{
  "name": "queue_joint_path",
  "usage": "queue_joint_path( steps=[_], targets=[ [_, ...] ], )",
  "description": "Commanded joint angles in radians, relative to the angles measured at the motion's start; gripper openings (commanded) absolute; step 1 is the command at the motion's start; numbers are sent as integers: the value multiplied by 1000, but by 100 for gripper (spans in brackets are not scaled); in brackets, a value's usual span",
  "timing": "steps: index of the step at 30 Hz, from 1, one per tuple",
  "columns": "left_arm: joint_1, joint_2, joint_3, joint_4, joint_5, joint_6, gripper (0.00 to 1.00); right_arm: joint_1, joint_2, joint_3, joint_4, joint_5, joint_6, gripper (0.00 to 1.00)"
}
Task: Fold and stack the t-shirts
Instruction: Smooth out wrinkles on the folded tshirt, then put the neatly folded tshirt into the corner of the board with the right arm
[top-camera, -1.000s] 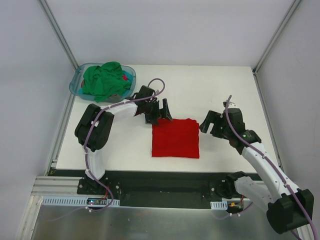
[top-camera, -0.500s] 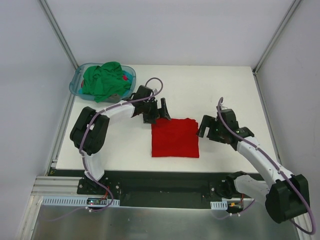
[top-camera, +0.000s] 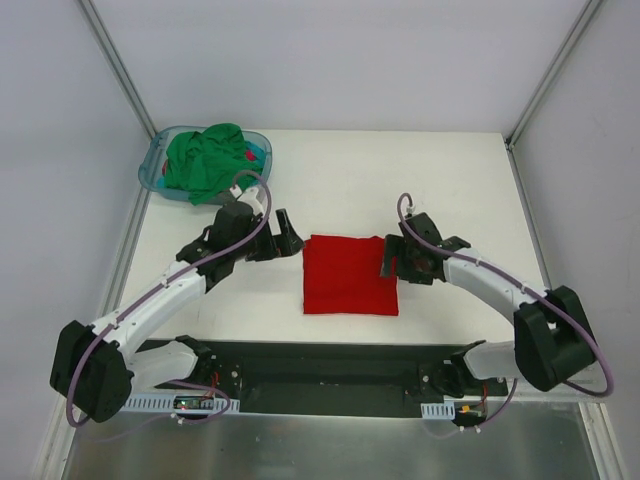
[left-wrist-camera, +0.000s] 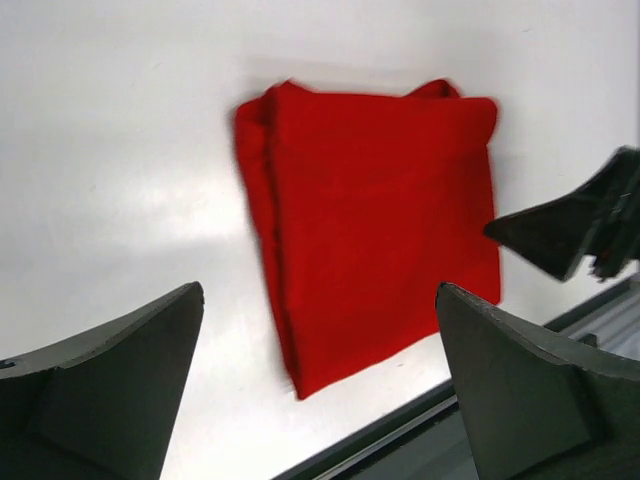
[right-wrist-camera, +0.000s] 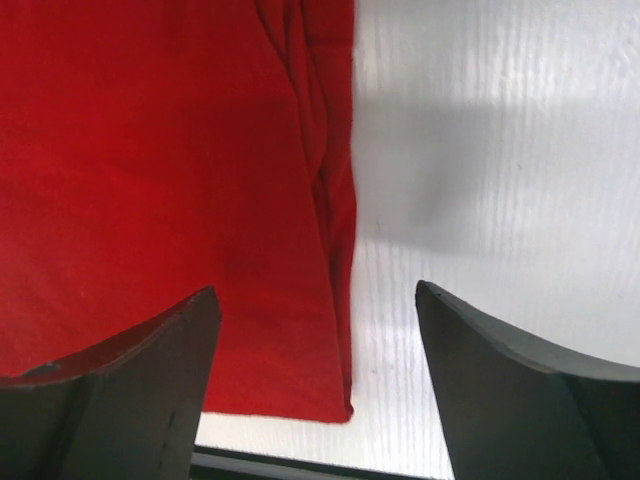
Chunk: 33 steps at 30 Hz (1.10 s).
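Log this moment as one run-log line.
red shirt folded | left gripper open | right gripper open | green shirt in basket

Red t-shirt partly beyond right wrist view's edges

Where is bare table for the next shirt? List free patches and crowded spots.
Free: the far strip of the table, from the basket to the right edge. Crowded: both sides of the red shirt, flanked by the left end effector and right end effector, both open; arms cross the near corners.
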Motion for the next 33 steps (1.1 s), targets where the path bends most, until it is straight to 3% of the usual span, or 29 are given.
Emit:
queue_joint_path(
  steps=[1, 14, 20, 23, 27, 33],
  targets=[
    [4, -81, -132, -45, -104, -44, 99, 13, 82, 67, 76, 0, 14, 78],
    [6, -97, -146, -64, -147, -29, 99, 47, 268, 85, 79, 9, 48, 45],
    [7, -86, -143, -70, -178, -18, 99, 67, 318, 139, 27, 56, 1, 12],
    [7, -93, -146, -79, -192, -12, 99, 62, 364, 218, -62, 150, -52, 3],
    [9, -113, -154, -96, -236, 3, 99, 33, 423, 327, -186, 300, -116, 1],
    [14, -162, -162, -136, -345, 20, 99, -147, 484, 493, -332, 408, -257, 1]
  ],
)
